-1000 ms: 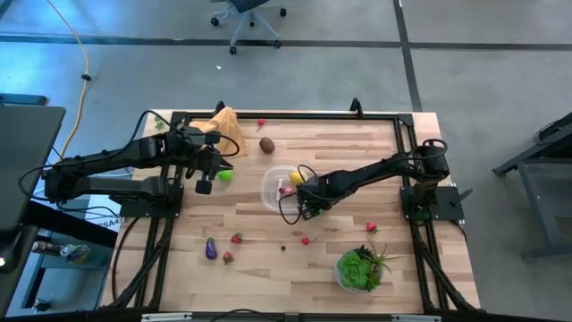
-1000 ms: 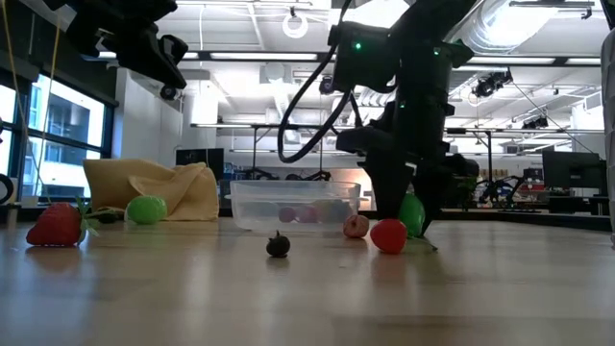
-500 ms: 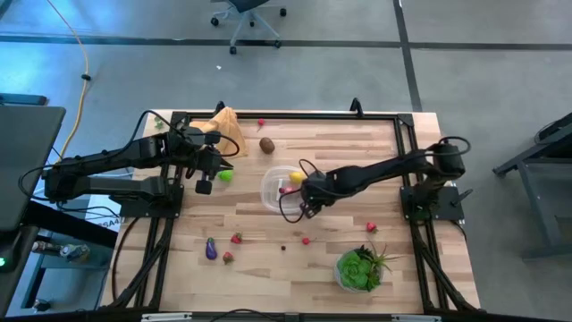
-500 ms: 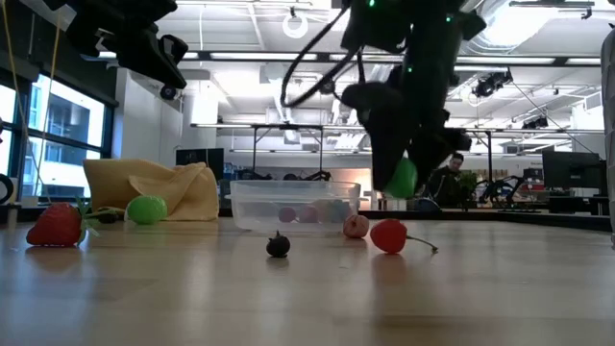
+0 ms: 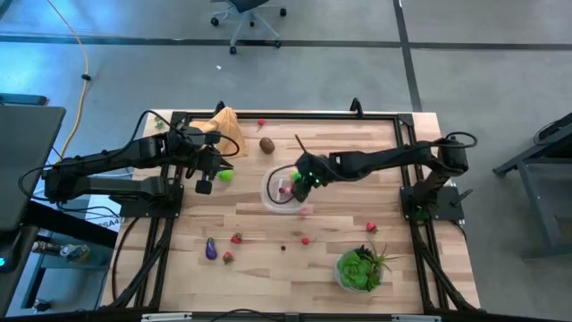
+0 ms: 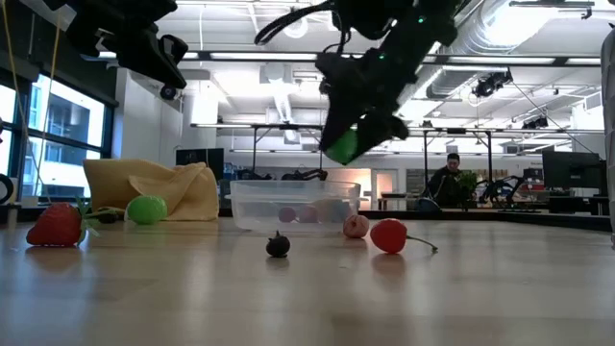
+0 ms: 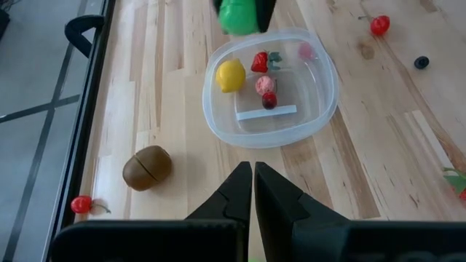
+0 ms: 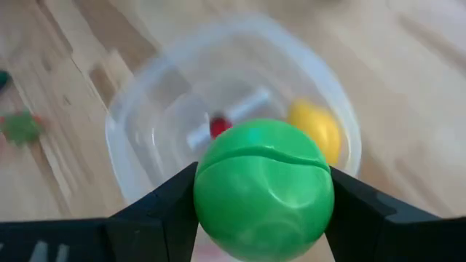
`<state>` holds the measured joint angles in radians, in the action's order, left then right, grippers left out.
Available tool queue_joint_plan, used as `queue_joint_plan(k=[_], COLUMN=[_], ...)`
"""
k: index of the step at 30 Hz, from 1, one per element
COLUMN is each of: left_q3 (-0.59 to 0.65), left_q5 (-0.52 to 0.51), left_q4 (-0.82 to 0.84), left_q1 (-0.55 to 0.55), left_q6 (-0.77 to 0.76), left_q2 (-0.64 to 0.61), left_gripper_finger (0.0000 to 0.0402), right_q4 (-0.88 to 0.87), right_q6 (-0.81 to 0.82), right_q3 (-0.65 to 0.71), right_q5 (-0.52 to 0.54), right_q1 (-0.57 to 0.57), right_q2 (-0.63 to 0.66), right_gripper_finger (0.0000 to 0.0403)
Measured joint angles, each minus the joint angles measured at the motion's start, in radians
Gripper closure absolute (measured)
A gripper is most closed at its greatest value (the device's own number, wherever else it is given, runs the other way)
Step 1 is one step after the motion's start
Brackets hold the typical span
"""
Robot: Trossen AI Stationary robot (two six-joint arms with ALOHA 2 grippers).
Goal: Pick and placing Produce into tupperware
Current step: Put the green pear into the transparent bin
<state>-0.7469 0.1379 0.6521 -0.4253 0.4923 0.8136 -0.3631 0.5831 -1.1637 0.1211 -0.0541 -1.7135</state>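
Note:
My right gripper (image 5: 304,179) is shut on a green lime (image 8: 262,189) and holds it just above the tupperware (image 7: 218,124), a round clear container near the table's middle. Inside the tupperware lie a yellow lemon (image 7: 230,76), a strawberry (image 7: 261,62) and red berries (image 7: 263,85). My left gripper (image 7: 253,182) hangs shut and empty above the table's left part, pointing toward the tupperware. A brown kiwi (image 7: 147,166) lies on the table beyond the tupperware's far side, and another lime (image 5: 225,176) lies below my left gripper. My right gripper pinches the green lime by two opposite sides (image 8: 207,189), one dark finger (image 8: 164,200) on each. The fingers slant down from the table's right side. The lime (image 6: 341,146) hangs clear of the table, over the tupperware's rim.
On the near half of the table lie an eggplant (image 5: 211,249), three strawberries (image 5: 237,238), a red berry (image 5: 306,240) and a dark berry (image 5: 283,248). A leafy green plant (image 5: 359,268) stands at the near right. An orange-tan cloth (image 5: 225,130) lies at the far left.
My right gripper has lifted the green lime off the table beside the tupperware's near right side. It has carried the lime up and toward the far edge, over the tupperware, while its wrist rolled and tipped less steeply. Its grip has stayed shut on the lime.

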Motion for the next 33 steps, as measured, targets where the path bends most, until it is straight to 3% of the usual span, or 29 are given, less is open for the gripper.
queue_joint_plan(k=[7,13,23,33], left_q3=[0.0,0.0,0.0,0.0], left_q5=[0.0,0.0,0.0,0.0], left_q4=[-0.002,0.0,0.0,0.0], left_q1=[0.0,0.0,0.0,0.0], left_q6=[0.0,0.0,0.0,0.0], left_q2=[0.0,0.0,0.0,0.0], left_gripper_finger=[0.0392,0.0392,0.0392,0.0392], right_q4=[0.103,0.093,0.069,0.068], right_q6=[-0.176,-0.296,-0.38,-0.408], right_q3=[-0.003,-0.056,-0.1,-0.1], right_q5=[-0.061,-0.07,-0.071,-0.069], right_q1=[-0.074,-0.09,-0.075,-0.056], right_q2=[-0.055,-0.134,-0.219,-0.227], right_gripper_finger=[0.0187,0.0187,0.0187,0.0176])
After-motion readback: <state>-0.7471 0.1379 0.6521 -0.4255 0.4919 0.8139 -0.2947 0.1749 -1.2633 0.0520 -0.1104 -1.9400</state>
